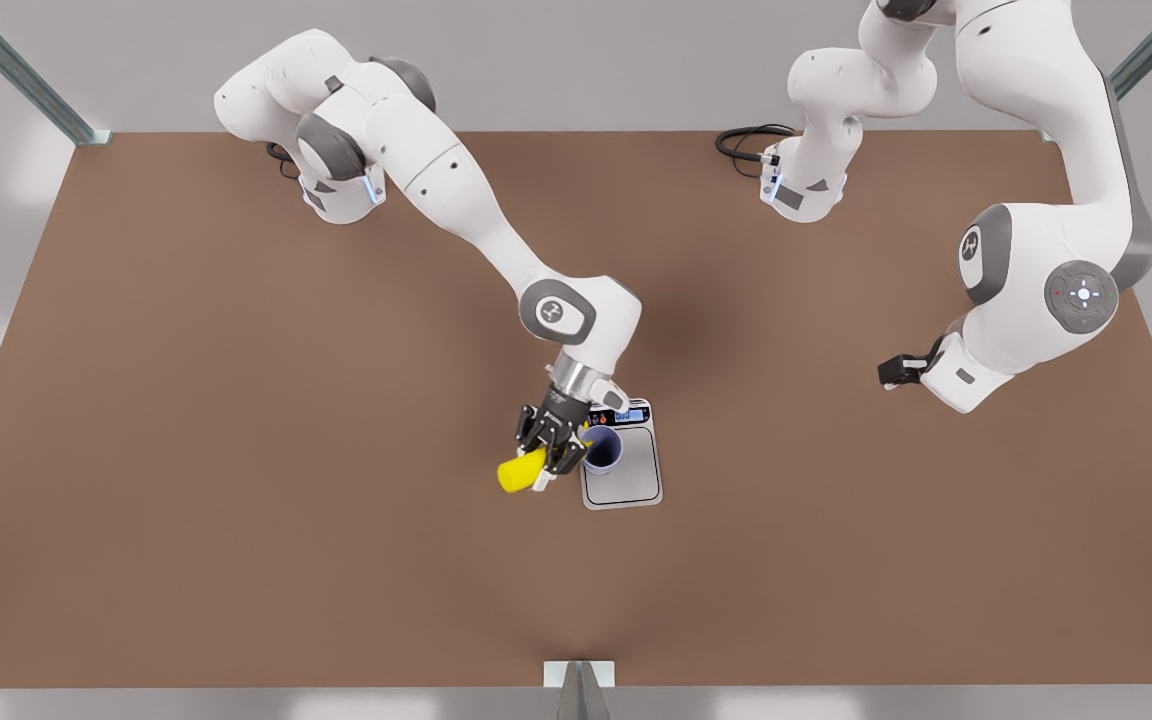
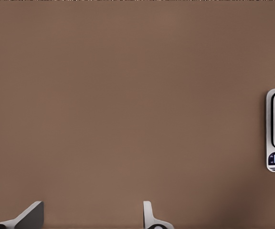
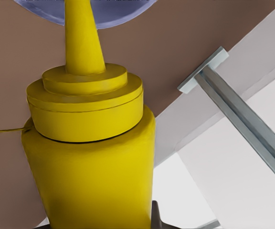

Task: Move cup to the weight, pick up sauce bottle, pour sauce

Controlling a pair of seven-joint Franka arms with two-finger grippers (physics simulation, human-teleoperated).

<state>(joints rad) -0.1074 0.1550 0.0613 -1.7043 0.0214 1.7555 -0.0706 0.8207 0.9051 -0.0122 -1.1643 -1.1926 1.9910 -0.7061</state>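
Over the weight, right gripper clamps the sauce bottle, tipped, nozzle toward the cup (standing on the plate). Left gripper waits apart over the table, fingers spread.

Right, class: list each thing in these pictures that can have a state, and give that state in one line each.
sauce bottle: gripped, tipped over, nozzle toward the cup.
cup: upright on the weight.
weight: switched on, display lit.
right gripper: shut on the sauce bottle.
left gripper: open, waiting above the table.
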